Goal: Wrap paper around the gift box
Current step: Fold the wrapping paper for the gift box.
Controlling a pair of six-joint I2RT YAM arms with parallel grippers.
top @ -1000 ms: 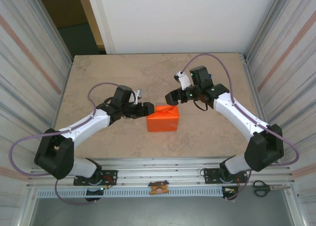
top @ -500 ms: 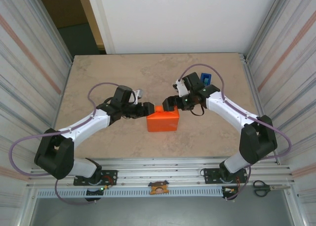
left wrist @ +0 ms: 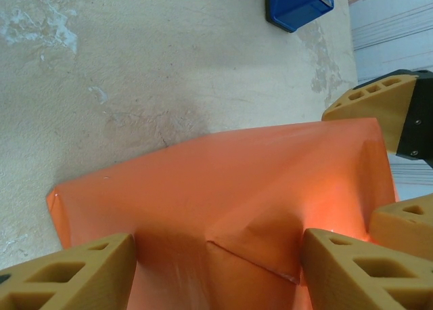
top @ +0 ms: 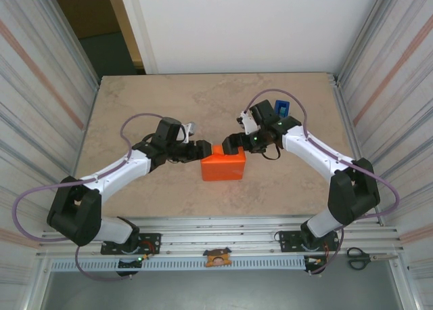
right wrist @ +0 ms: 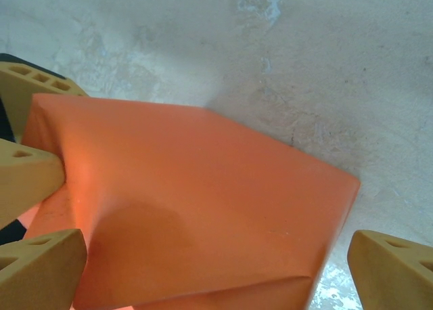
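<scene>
The orange paper is folded into a squarish package at the table's middle; the gift box is hidden inside it. My left gripper is open, and its fingertips press on the package's left end, on either side of a folded flap. My right gripper is open wide at the package's back right corner. In the right wrist view the paper lies between its spread fingers, apart from the right one. The left gripper's fingers show at the far end.
A blue tape dispenser stands on the table behind the right arm, and it also shows in the left wrist view as the blue tape dispenser. Scissors lie off the table at the near right. Striped curtains flank both sides.
My right gripper has dropped toward the package's back right corner and spread its jaws wider, uncovering the blue dispenser behind it. The left gripper and the package have stayed put.
</scene>
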